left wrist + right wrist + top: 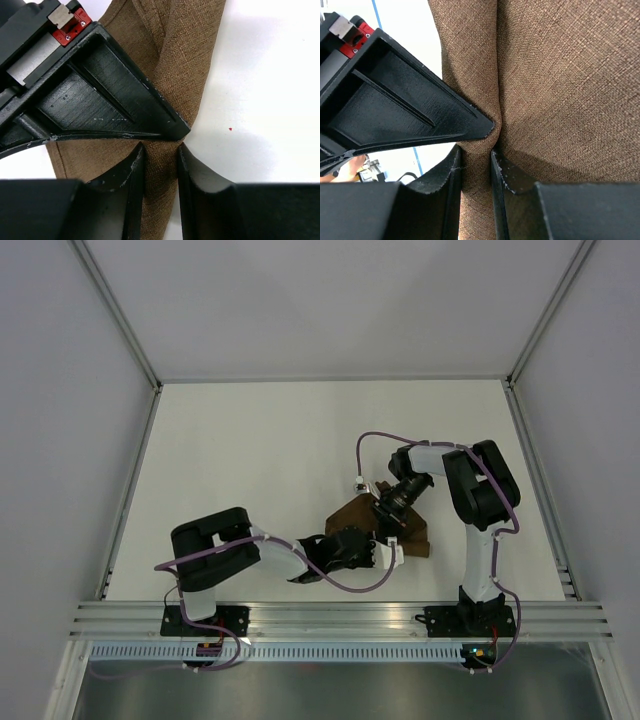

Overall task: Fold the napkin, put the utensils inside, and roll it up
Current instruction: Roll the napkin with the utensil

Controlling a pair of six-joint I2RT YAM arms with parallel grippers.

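The dark brown napkin [352, 512] lies mostly spread out, pinched into a ridge where the grippers hold it, near the table's front, between the two arms. My left gripper [385, 552] reaches in from the left. In the left wrist view, the left gripper [160, 150] is shut on a rolled fold of the napkin [185, 60], and cloth fills the gap between its fingers. My right gripper [388, 515] comes down from behind. The right gripper [477, 155] is shut on the same ridge of napkin [560, 90], just beside the left one. Each wrist view shows the other gripper's black finger [100, 100] pressed against the cloth. The utensils are hidden.
The white table [250, 460] is walled at the back and on both sides. A metal rail [340, 618] carrying both arm bases runs along the near edge. The purple cable [375, 437] of the right arm loops above the napkin.
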